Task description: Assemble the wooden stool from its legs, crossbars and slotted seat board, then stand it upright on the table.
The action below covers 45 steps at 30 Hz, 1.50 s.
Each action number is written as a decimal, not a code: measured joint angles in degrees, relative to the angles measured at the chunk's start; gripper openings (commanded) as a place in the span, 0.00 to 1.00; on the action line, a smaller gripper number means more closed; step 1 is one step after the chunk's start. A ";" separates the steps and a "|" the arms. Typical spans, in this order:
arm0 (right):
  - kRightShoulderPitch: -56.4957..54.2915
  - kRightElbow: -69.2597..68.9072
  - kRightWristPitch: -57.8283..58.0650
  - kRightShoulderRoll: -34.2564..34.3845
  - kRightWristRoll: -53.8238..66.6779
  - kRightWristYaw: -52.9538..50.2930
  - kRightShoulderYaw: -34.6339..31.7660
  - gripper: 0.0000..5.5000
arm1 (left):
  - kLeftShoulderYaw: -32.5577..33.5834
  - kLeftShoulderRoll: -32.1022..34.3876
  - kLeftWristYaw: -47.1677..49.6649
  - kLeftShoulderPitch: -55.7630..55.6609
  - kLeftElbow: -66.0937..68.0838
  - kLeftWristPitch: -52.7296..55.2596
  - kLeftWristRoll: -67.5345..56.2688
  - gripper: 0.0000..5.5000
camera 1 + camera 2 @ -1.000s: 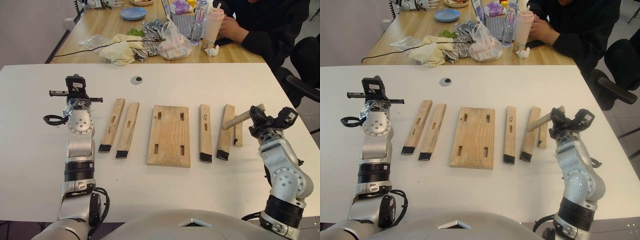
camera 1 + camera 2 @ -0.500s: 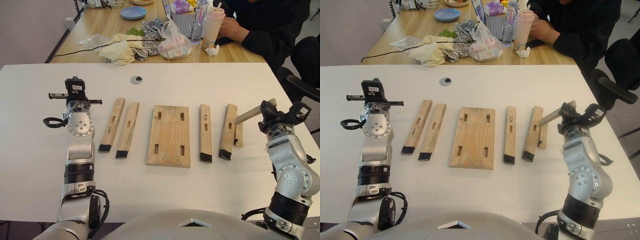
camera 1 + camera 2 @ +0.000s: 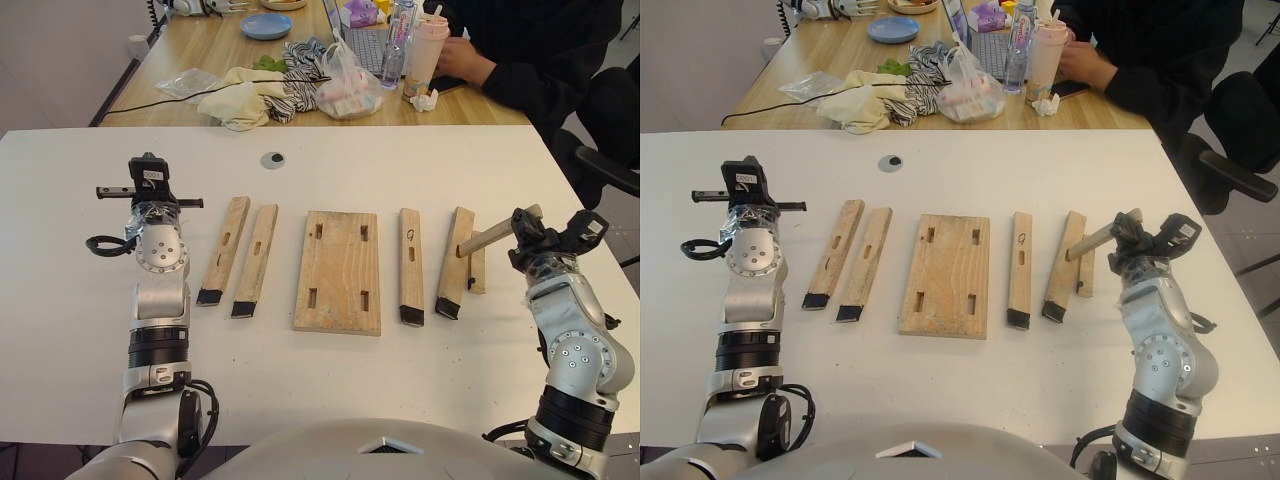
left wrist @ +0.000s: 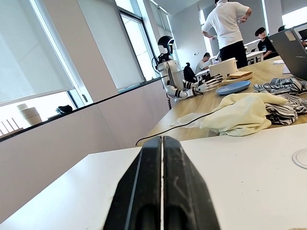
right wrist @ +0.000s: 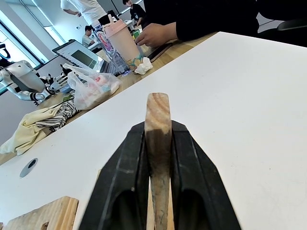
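The slotted seat board (image 3: pixel 338 270) lies flat in the middle of the white table (image 3: pixel 330 380). Two legs (image 3: pixel 224 248) (image 3: pixel 256 260) lie to its left, and two more (image 3: pixel 411 265) (image 3: pixel 452 262) to its right. My right gripper (image 3: pixel 522 232) is at the table's right side, shut on a crossbar (image 3: pixel 495 234) that it holds tilted above the rightmost leg; the wrist view has the crossbar (image 5: pixel 158 124) clamped between both fingers. A second crossbar (image 3: pixel 477 268) lies flat beside that leg. My left gripper (image 3: pixel 150 180) hovers left of the legs, fingers (image 4: pixel 144 191) shut on nothing.
A small round grommet (image 3: pixel 273 160) sits in the table behind the parts. Beyond the white table stands a wooden table (image 3: pixel 180 45) with clothes, a bag, bottles and a laptop, and a person sits there. Bare white surface lies in front of the parts.
My right gripper, with the crossbar in it, swung out to the right and then came back a little toward the rightmost leg. The left arm kept still.
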 measured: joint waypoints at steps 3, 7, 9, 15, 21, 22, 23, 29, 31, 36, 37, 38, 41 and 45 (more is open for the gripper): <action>0.01 -0.11 1.15 0.14 1.16 -0.05 0.53 0.07 | -0.06 -0.04 0.00 0.01 -0.01 0.00 0.00 0.00; 0.07 -0.02 0.99 0.16 1.01 -0.31 0.58 0.07 | -0.08 -0.03 0.00 0.01 -0.01 0.00 0.00 0.00; 0.19 0.00 0.59 0.23 0.59 -0.85 0.94 0.07 | -0.09 -0.03 0.00 0.01 -0.01 0.01 0.00 0.00; -0.28 1.90 -4.30 2.11 -7.33 -2.76 5.09 0.07 | -0.36 0.01 -0.08 0.01 -0.02 0.03 0.01 0.00; -0.70 4.37 -8.97 2.68 -12.72 -3.19 8.28 0.07 | -1.74 0.54 -1.93 -1.85 0.36 0.04 0.02 0.00; 0.10 4.30 -10.55 2.31 -14.80 -2.45 10.14 0.07 | -1.79 1.08 -2.37 -2.13 0.36 0.05 0.02 0.00; 0.66 4.27 -11.25 2.11 -16.50 -2.16 11.15 0.07 | -1.83 1.45 -2.62 -2.13 0.36 0.10 0.02 0.00; 3.53 1.98 -12.48 2.37 -21.43 -2.48 14.10 0.07 | -1.96 2.68 -4.12 -2.49 0.34 1.18 0.00 0.00; 3.66 1.98 -12.48 2.20 -22.23 -2.00 15.18 0.07 | -1.98 2.80 -4.51 -2.70 0.16 1.33 0.00 0.00; 5.50 2.03 -13.48 1.63 -24.85 3.22 17.57 0.07 | -2.05 2.87 -5.14 -2.79 0.00 2.27 0.00 0.00; 5.58 2.02 -13.49 1.54 -24.97 4.48 17.58 0.07 | -2.07 2.87 -5.16 -2.85 0.01 2.27 0.00 0.00; 5.57 2.02 -13.49 1.47 -24.95 5.41 17.60 0.07 | -2.07 2.86 -5.14 -2.88 0.01 2.27 0.00 0.00; 4.38 3.29 -13.03 -0.53 -24.56 9.41 17.70 0.07 | -2.03 2.69 -4.43 -2.88 0.02 2.26 -0.01 0.00; -0.73 9.52 -12.24 -4.65 -23.03 15.07 16.44 0.07 | -1.98 1.82 -2.38 -2.93 0.49 1.84 -0.03 0.00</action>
